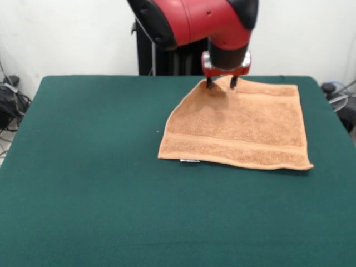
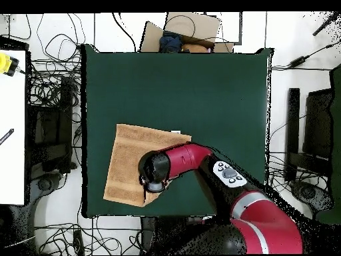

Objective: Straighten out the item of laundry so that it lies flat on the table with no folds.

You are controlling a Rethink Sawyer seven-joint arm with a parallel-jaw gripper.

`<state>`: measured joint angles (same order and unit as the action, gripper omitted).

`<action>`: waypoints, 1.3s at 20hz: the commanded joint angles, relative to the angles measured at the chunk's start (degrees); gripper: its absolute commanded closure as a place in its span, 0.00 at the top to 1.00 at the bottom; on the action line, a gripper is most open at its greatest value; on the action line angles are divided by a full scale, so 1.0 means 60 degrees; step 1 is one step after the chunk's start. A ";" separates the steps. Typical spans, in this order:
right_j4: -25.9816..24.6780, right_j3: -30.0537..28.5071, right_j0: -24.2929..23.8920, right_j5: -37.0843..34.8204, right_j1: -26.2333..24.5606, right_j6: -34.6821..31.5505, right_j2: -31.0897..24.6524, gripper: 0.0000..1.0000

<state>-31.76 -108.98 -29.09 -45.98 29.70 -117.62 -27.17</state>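
Observation:
The tan-orange towel (image 1: 239, 125) lies on the right half of the green table (image 1: 89, 167), mostly flat, with its white tag (image 1: 189, 161) on the near edge. Its far left corner is drawn in, so the left edge runs slantwise. My gripper (image 1: 221, 84) stands at the towel's far edge with its two fingers apart and their tips raised above the table. A small hump of towel rises between them. In the overhead view the arm (image 2: 200, 160) covers the gripper, and the towel (image 2: 126, 163) lies at the table's lower left.
A cardboard box (image 2: 183, 33) sits past the table's far edge in the overhead view. Cables and equipment (image 2: 50, 127) lie on the floor around the table. The robot's pedestal (image 1: 153, 55) stands behind the table's far edge.

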 commanded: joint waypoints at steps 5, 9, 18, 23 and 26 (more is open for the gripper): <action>0.0722 0.0096 -0.0465 -0.1859 0.0708 0.1991 -0.1288 1.00; 0.0634 0.0209 -0.0614 -0.1989 0.0575 0.2078 -0.1424 1.00; 0.0590 0.0529 -0.0740 -0.2232 0.0264 0.2097 -0.1651 1.00; 0.0108 0.0723 -0.0390 -0.1081 -0.0193 0.1430 -0.1387 1.00; -0.0021 0.0911 0.0093 -0.0439 -0.0288 0.0699 -0.1248 1.00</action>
<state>-29.20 -108.04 -32.11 -54.71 32.34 -117.62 -32.50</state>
